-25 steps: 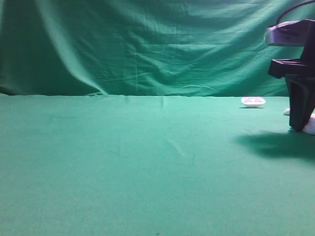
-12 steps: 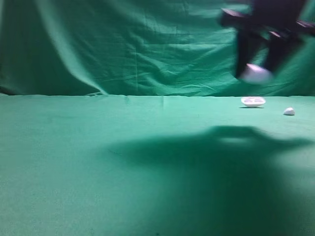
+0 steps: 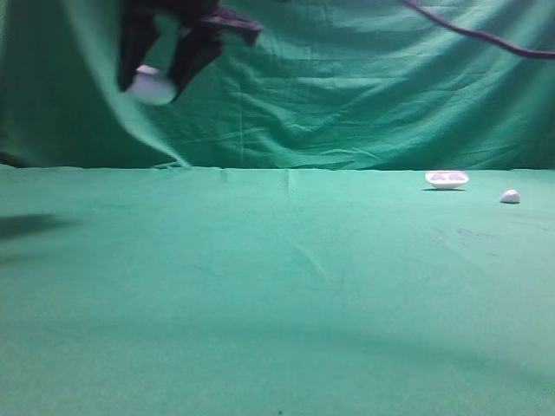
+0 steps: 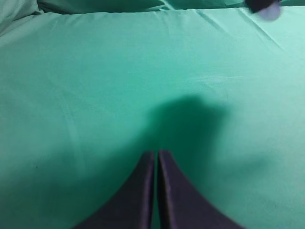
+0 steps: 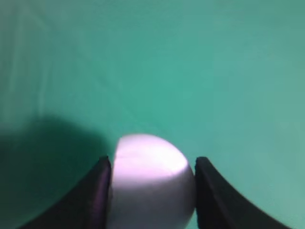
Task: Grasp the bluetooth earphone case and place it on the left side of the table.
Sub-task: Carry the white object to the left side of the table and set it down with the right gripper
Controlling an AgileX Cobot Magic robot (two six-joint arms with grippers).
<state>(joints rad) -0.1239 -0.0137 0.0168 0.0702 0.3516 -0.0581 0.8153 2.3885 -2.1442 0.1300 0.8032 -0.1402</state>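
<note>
High above the left part of the green table (image 3: 277, 286), my right gripper (image 3: 156, 80) is shut on the white bluetooth earphone case (image 3: 151, 87). In the right wrist view the case (image 5: 151, 179) fills the gap, both dark fingers pressed against its sides, with green cloth far below. My left gripper (image 4: 156, 153) shows only in its own wrist view, its two dark fingers together over bare cloth with nothing between them. At the top right edge of that view, the case and the right gripper's tip show as a small blur (image 4: 267, 8).
A shallow white dish-like piece (image 3: 447, 178) and a tiny white lump (image 3: 510, 197) lie at the far right of the table. A dark cable (image 3: 486, 36) crosses the upper right. The draped green backdrop (image 3: 347, 87) stands behind.
My right gripper lifted the case off the cloth at the far right and carried it up and across to the upper left. Its shadow moved left with it.
</note>
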